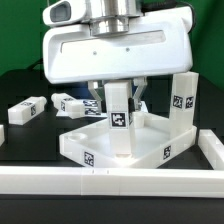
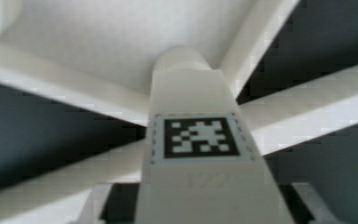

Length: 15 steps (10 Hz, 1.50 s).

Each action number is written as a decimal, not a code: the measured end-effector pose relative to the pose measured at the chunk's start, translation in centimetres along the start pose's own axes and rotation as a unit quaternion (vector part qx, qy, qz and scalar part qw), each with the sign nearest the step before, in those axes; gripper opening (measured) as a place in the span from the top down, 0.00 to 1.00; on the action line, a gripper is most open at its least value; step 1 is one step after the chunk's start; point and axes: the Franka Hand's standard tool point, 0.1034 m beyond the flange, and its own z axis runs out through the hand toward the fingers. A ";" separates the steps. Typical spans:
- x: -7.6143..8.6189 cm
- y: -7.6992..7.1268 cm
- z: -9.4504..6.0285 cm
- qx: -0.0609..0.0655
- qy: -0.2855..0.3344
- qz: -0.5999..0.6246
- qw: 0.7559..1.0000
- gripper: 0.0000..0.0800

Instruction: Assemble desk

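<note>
The slab (image 1: 146, 152) is the biggest part. It lies on the dark table (image 1: 25, 140) with its rim up, I think so that the corner sockets are open from above. It sits just behind the long white rail (image 1: 110, 182), which probably stops it from sliding. One leg (image 1: 183, 100) stands in the corner on the exterior view's right. The gripper (image 1: 118, 100) hangs over the slab, its fingers clamped on a second leg (image 1: 120, 138). This leg is held upright, and its foot seems to be at the nearest corner, so I judge it is being seated there. Two loose legs (image 1: 25, 109) (image 1: 70, 103) lie well apart from the slab, on the exterior view's left. In the wrist view the held leg (image 2: 197, 110) is plain white and square-sided, with a black-and-white tag (image 2: 197, 137).
</note>
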 end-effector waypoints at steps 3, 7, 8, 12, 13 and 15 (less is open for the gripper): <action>-0.5 -1.1 0.2 0.000 -0.007 0.146 0.989 0.64; -0.5 -1.2 0.2 0.000 -0.007 0.156 0.988 0.36; -0.6 -1.3 0.2 0.000 -0.008 0.128 0.992 0.24; -0.9 -2.0 0.2 0.001 -0.008 -0.045 0.999 0.19; -0.9 -2.1 0.2 -0.002 -0.008 -0.116 0.993 0.19; -0.6 -1.8 -0.1 -0.002 -0.005 -0.167 0.986 0.19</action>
